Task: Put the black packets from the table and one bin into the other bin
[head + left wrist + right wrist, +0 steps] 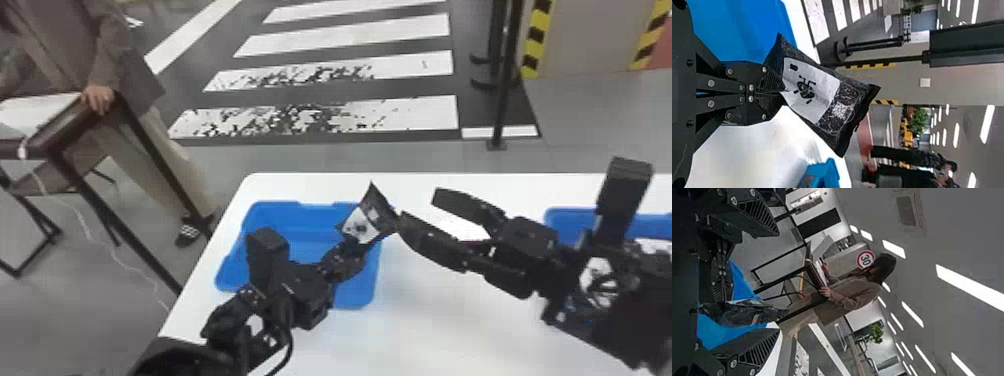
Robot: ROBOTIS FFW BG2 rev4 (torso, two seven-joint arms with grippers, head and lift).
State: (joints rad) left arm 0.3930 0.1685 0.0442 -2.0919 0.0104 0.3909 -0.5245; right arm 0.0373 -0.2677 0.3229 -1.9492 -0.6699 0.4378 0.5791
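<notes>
Above the right side of the left blue bin (295, 215), my left gripper (357, 250) is shut on a black packet (377, 212) with a white label. The left wrist view has the left gripper (777, 92) pinching one end of the packet (844, 113), label visible. My right gripper (415, 207) stands open just right of the packet, its fingers apart. In the right wrist view the packet (750, 315) lies between the spread fingers of the right gripper (775, 282), with the left gripper behind it. Another blue bin (565, 225) sits at the right, partly behind the right arm.
Both bins stand on a white table (425, 320), whose far edge runs behind them. Beyond it are a striped floor and a black post (502, 85). A person's hand rests on a separate dark table (60, 125) at the left.
</notes>
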